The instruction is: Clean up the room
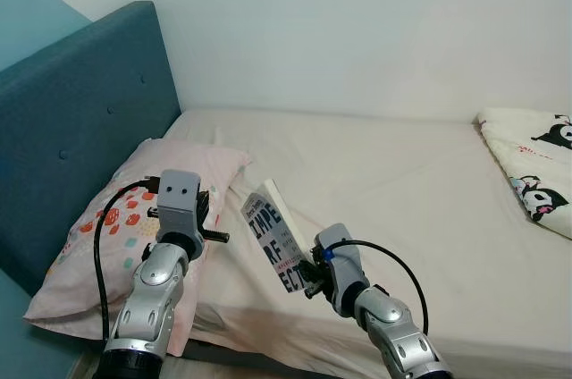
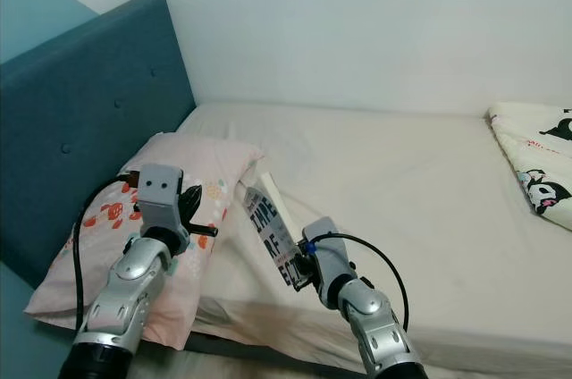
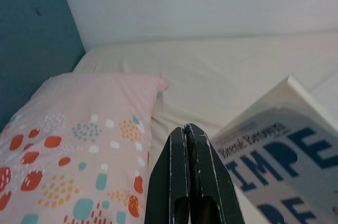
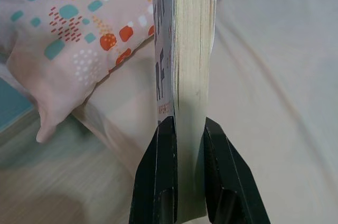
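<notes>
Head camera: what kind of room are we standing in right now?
Most likely a bedroom. A bed with a bare cream sheet stands against a padded blue headboard, with a patterned pink pillow at its head. The right gripper holds a book above the bed's edge.

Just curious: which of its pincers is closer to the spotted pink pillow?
Left. The left pincer, shut, hovers over the pillow. The right pincer grips the book over the bare sheet beside it.

Book (image 1: 275,236): cover title partly hidden by the right gripper (image 4: 182,129); small print illegible; cropped in left wrist view.
Cartoon-print bedding (image 1: 534,164): cut off at right edge.
Pillow (image 1: 116,236): part hidden behind the left arm (image 1: 156,290).
</notes>
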`<state>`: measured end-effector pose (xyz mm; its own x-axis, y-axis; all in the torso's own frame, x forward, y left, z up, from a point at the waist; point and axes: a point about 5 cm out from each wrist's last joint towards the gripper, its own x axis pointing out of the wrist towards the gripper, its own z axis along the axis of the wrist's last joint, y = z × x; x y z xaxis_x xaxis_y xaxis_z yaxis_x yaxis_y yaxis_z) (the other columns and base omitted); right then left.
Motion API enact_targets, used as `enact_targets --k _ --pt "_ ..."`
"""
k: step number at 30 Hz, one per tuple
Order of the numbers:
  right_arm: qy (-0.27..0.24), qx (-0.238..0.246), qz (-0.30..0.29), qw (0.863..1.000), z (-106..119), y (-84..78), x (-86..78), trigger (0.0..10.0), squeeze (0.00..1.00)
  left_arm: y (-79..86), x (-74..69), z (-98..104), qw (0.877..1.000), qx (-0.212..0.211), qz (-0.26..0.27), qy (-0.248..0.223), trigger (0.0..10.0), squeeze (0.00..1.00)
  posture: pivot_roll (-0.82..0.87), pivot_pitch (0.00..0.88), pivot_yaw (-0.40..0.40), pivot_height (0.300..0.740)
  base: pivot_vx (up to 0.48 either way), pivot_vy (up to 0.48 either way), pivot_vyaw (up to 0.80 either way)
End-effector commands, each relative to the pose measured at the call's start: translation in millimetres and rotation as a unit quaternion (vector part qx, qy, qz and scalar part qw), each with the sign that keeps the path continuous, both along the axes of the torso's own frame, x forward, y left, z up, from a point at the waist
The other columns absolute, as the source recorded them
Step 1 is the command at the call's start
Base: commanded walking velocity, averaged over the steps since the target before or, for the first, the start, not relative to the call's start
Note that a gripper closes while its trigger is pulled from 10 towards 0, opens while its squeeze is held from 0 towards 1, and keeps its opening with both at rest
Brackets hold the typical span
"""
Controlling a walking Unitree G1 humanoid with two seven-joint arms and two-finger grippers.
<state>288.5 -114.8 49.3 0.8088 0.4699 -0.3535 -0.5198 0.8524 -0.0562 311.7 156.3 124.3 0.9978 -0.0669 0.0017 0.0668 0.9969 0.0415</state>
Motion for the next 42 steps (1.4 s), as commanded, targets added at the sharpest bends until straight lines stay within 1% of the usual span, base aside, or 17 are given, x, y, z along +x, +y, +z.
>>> enact_targets --k 1,13,17,19,22,28,42 --pt "-0.038 0.012 0.002 0.999 15.0 2.8 6.8 10.0 0.0 0.3 1.0 -2.0 1.0 -0.008 0.001 0.004 10.0 0.0 0.0 0.0 0.001 0.74 0.0 0.0 0.0" --pt "-0.048 0.023 -0.01 0.999 19.5 1.2 9.1 10.0 0.0 -4.8 2.4 -0.8 1.0 -0.003 -0.013 -0.003 10.0 0.0 -0.01 0.0 0.001 0.74 0.0 0.0 0.0" --pt "-0.049 0.023 -0.01 0.998 19.7 1.1 9.2 10.0 0.0 -5.3 2.5 -1.0 1.0 -0.003 -0.014 -0.003 10.0 0.0 -0.01 0.0 0.001 0.74 0.0 0.0 0.0" --pt "-0.054 0.015 -0.008 0.998 20.4 1.1 9.2 10.0 0.0 -5.5 2.7 -1.0 1.0 -0.003 -0.014 -0.003 10.0 0.0 -0.01 0.0 0.002 0.74 0.0 0.0 0.45" --pt "-0.063 0.008 -0.003 0.998 22.6 1.8 10.1 10.0 0.0 -4.7 3.3 -0.2 1.0 -0.004 -0.009 -0.004 10.0 0.0 -0.01 0.0 0.002 0.74 0.0 0.0 0.8" --pt "-0.069 0.014 0.003 0.998 25.6 3.6 10.8 10.0 0.0 -2.6 4.0 -0.8 1.0 -0.004 -0.003 0.001 10.0 0.0 0.0 0.0 0.0 0.74 0.0 0.0 0.8" --pt "-0.068 0.017 0.026 0.997 26.1 7.5 8.4 10.0 0.0 -0.1 2.5 -4.0 1.0 -0.003 0.009 0.009 10.0 0.0 0.0 0.0 -0.005 0.74 0.0 0.0 0.8"
